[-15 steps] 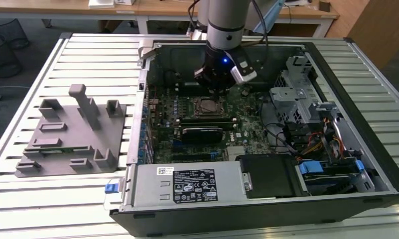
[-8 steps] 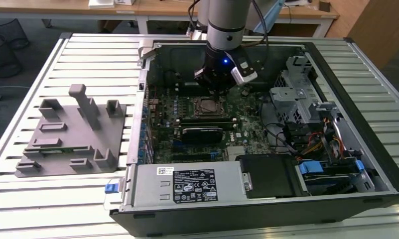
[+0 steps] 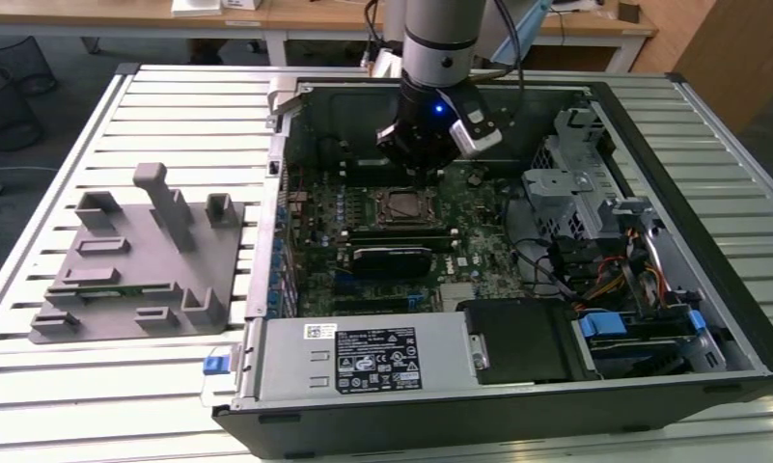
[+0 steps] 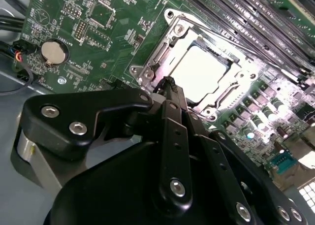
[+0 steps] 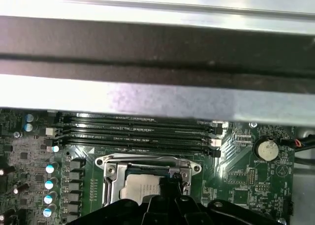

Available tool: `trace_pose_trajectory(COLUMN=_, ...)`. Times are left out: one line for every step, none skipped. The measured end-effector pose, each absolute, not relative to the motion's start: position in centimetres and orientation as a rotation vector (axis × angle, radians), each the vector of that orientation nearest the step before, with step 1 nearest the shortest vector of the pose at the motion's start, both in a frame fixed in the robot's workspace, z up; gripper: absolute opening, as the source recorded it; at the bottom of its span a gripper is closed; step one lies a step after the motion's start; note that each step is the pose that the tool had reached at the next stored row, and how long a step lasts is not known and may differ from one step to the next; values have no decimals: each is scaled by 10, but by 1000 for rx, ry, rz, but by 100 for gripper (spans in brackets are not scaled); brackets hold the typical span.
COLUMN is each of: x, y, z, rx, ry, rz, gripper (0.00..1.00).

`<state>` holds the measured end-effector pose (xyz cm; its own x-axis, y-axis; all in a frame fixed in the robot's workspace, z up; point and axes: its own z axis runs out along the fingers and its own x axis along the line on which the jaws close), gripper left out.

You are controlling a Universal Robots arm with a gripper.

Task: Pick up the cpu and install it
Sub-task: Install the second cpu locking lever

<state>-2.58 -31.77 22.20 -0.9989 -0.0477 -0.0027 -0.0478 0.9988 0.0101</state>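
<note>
The cpu (image 4: 203,73) is lying flat in the socket (image 4: 162,62) on the green circuit board (image 4: 93,23), its shiny silver top facing up and glaring almost white in the second wrist view. In the first wrist view the same chip (image 5: 140,188) is showing as a pale, smooth square inside the grey metal frame (image 5: 110,178), just past the tips of the jaws. Being square, it has no long axis to tell; its edges are running parallel with the frame's sides.

The gripper (image 4: 167,84) is matte black, built of jointed links held by bright round screws, and it is tapering to a narrow tip. The jaws are looking pressed together with nothing between them, hanging just above the near edge of the socket and not touching the chip. In the exterior view the gripper (image 3: 419,166) is hovering inside the open computer case (image 3: 733,318), right over the socket (image 3: 403,205).

Beyond the socket from the jaws, four long black memory slots (image 5: 138,131) are running side by side in straight parallel lines. A round silver coin battery (image 4: 53,52) is sitting off to one side of the jaws on the board. The case is resting on a ribbed, pale metal surface (image 3: 167,106), and a grey plastic holder (image 3: 142,260) with upright posts is standing well apart from the jaws.
</note>
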Motion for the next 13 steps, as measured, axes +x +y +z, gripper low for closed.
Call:
trace_pose_trajectory(x=-26, y=-318, z=222, rx=-75, ry=3138, rz=16, gripper=11)
trace_pose_trajectory(x=-26, y=-319, z=222, rx=-75, ry=3138, rz=16, gripper=11)
trace_pose_trajectory(x=-26, y=-321, z=222, rx=-75, ry=3138, rz=16, gripper=11)
trace_pose_trajectory(x=-26, y=-323, z=222, rx=-75, ry=3138, rz=16, gripper=11)
trace_pose_trajectory(x=-26, y=-325, z=222, rx=-75, ry=3138, rz=16, gripper=11)
trace_pose_trajectory(x=-26, y=-328, z=222, rx=-75, ry=3138, rz=16, gripper=11)
trace_pose_trajectory(x=-26, y=-331, z=222, rx=-75, ry=3138, rz=16, gripper=11)
trace_pose_trajectory(x=-26, y=-334, z=222, rx=-75, ry=3138, rz=16, gripper=11)
trace_pose_trajectory(x=-26, y=-336, z=222, rx=-75, ry=3138, rz=16, gripper=11)
trace_pose_trajectory(x=-26, y=-338, z=222, rx=-75, ry=3138, rz=16, gripper=11)
trace_pose_trajectory(x=-26, y=-340, z=222, rx=-75, ry=3138, rz=16, gripper=11)
trace_pose_trajectory(x=-26, y=-341, z=222, rx=-75, ry=3138, rz=16, gripper=11)
trace_pose_trajectory(x=-26, y=-342, z=222, rx=-75, ry=3138, rz=16, gripper=11)
